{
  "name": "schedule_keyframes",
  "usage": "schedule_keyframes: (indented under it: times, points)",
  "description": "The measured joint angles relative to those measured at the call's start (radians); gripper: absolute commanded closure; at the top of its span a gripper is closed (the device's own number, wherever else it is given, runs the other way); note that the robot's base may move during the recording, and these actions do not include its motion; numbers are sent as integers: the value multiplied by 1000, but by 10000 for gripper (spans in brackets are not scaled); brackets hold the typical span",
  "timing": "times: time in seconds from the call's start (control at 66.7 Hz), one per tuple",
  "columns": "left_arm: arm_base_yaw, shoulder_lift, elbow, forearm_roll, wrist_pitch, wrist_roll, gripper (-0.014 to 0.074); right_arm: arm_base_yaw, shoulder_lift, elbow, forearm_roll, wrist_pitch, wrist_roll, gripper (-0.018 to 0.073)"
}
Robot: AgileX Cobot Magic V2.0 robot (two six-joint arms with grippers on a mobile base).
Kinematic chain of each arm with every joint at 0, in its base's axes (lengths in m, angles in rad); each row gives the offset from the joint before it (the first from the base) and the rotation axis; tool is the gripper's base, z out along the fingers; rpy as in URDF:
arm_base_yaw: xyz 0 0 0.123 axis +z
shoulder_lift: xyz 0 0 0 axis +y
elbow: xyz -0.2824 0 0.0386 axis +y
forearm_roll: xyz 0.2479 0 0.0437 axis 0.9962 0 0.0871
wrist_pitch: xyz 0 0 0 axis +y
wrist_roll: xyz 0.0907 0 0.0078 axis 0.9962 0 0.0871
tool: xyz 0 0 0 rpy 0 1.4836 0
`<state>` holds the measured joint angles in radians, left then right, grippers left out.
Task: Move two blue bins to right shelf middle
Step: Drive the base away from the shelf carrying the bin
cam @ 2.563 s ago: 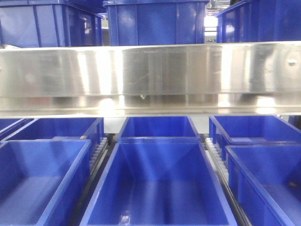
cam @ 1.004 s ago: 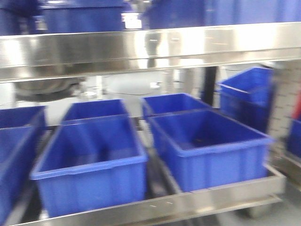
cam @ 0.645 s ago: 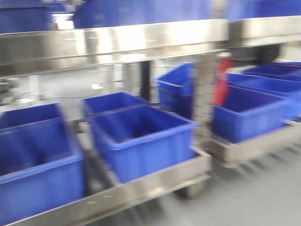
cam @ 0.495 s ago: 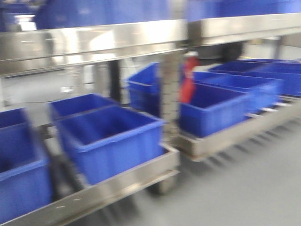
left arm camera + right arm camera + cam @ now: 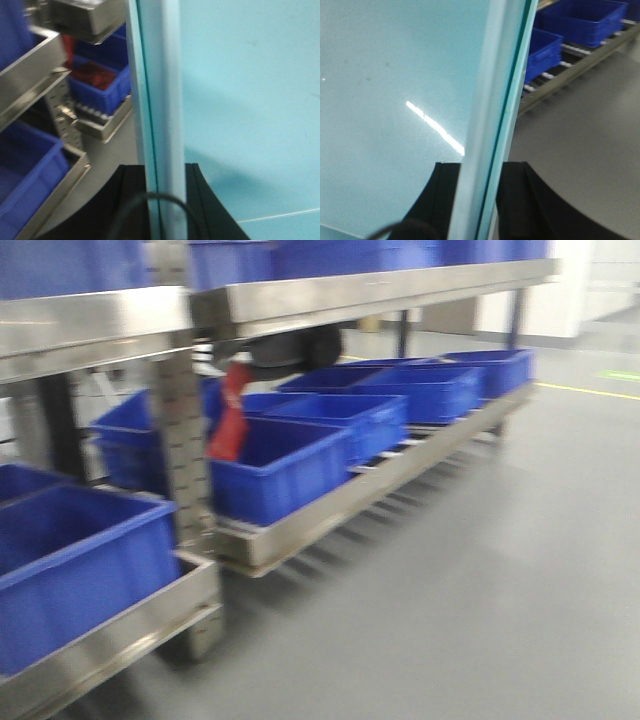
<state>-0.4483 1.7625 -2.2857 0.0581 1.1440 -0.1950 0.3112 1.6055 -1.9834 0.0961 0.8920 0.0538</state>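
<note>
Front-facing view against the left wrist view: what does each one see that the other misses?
Only the front-facing view shows the long row of blue bins running off to the right, and the yellow floor line. Only the left wrist view shows a pale panel, its edge clamped in the left gripper. Both show the steel shelf, blue bins on it, and a red item by the upright.

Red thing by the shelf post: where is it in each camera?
Front: red thing left of centre, against the perforated post.
Left wrist: upper left, over a blue bin.
Right wrist: not in it.
Shared landmark: the blue bins on the low steel shelf.
</note>
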Motion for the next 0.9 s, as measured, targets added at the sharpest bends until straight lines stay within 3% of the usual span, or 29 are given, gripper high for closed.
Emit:
schedule_keyframes:
  times: [0.899]
  points:
    - [0,0,0,0,0,0,707,-2,0,0,0,0,0,712]
